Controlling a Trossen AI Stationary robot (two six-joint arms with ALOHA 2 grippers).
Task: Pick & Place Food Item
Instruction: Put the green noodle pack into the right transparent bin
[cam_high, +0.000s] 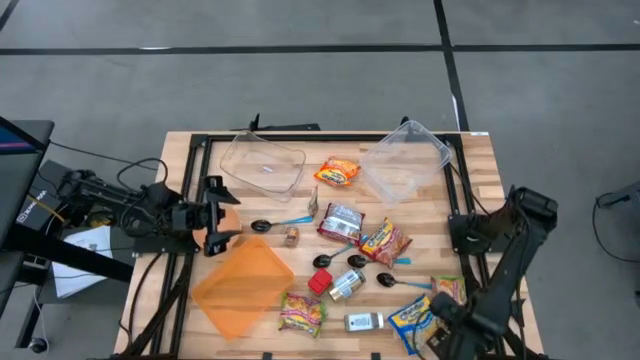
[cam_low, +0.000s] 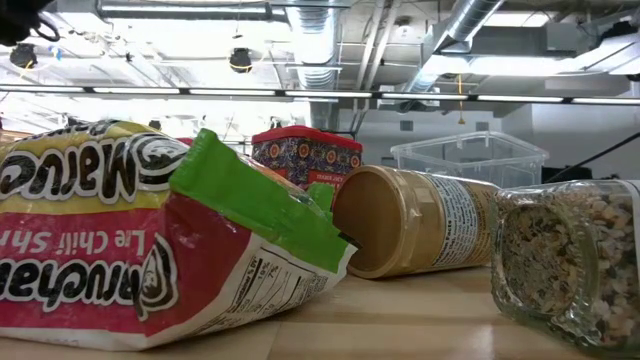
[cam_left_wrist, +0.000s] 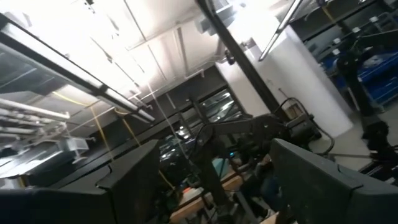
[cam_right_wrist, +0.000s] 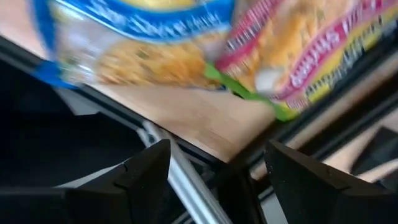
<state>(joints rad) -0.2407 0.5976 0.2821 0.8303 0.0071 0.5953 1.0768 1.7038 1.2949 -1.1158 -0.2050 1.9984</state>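
Note:
Several noodle packets lie flat on the wooden table: an orange one (cam_high: 338, 172), a silver one (cam_high: 341, 222), red-and-yellow ones (cam_high: 385, 241) (cam_high: 302, 312) and, at the near right, a blue one (cam_high: 412, 322) beside a red-and-yellow one (cam_high: 447, 290). My right gripper (cam_high: 440, 337) is open and empty at the table's near right edge. Its wrist view (cam_right_wrist: 217, 149) shows the blue packet (cam_right_wrist: 124, 37) and the red-and-yellow packet (cam_right_wrist: 305, 56) just beyond its fingers. My left gripper (cam_high: 222, 215) is open and empty above the table's left side; its wrist view (cam_left_wrist: 214, 146) shows the room and its ceiling.
Two clear tubs (cam_high: 263, 163) (cam_high: 405, 158) stand at the far side. An orange lid (cam_high: 242, 285) lies near left. Black spoons (cam_high: 262, 225) (cam_high: 388, 281), a can (cam_high: 347, 284), a red tin (cam_high: 320, 281) and a small jar (cam_high: 364, 321) are scattered mid-table.

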